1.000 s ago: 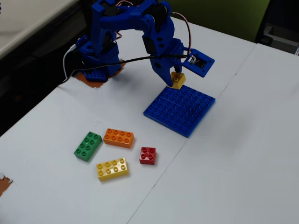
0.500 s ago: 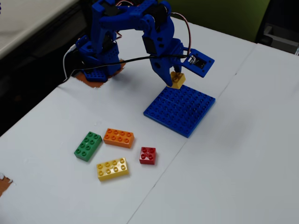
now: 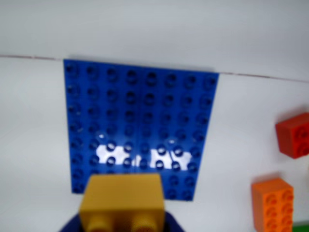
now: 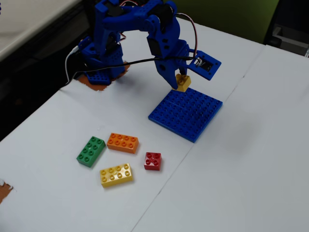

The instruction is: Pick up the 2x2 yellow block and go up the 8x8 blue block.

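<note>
My blue gripper is shut on the 2x2 yellow block and holds it in the air above the back edge of the 8x8 blue block. In the wrist view the yellow block fills the bottom centre, studs toward the camera, with the blue finger edges on either side of it. The blue baseplate lies flat on the white table just beyond the yellow block, with a bright glare patch on its near rows.
On the table in front of the plate lie a green brick, an orange 2x4 brick, a longer yellow 2x4 brick and a red 2x2 brick. In the wrist view the red brick and orange brick are at the right edge.
</note>
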Controlling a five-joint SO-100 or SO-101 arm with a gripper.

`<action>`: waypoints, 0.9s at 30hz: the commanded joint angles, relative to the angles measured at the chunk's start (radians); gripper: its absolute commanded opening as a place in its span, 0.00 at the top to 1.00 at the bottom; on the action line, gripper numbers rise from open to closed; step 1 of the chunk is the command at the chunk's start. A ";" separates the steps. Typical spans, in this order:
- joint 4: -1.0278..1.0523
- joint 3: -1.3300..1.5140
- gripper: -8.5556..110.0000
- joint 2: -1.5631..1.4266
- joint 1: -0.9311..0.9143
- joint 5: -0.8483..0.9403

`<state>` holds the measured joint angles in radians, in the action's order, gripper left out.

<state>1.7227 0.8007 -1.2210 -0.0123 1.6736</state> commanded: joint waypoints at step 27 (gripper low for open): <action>0.012 -0.005 0.93 -0.072 0.006 0.006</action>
<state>1.7288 0.8007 -1.2272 -0.0107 1.6736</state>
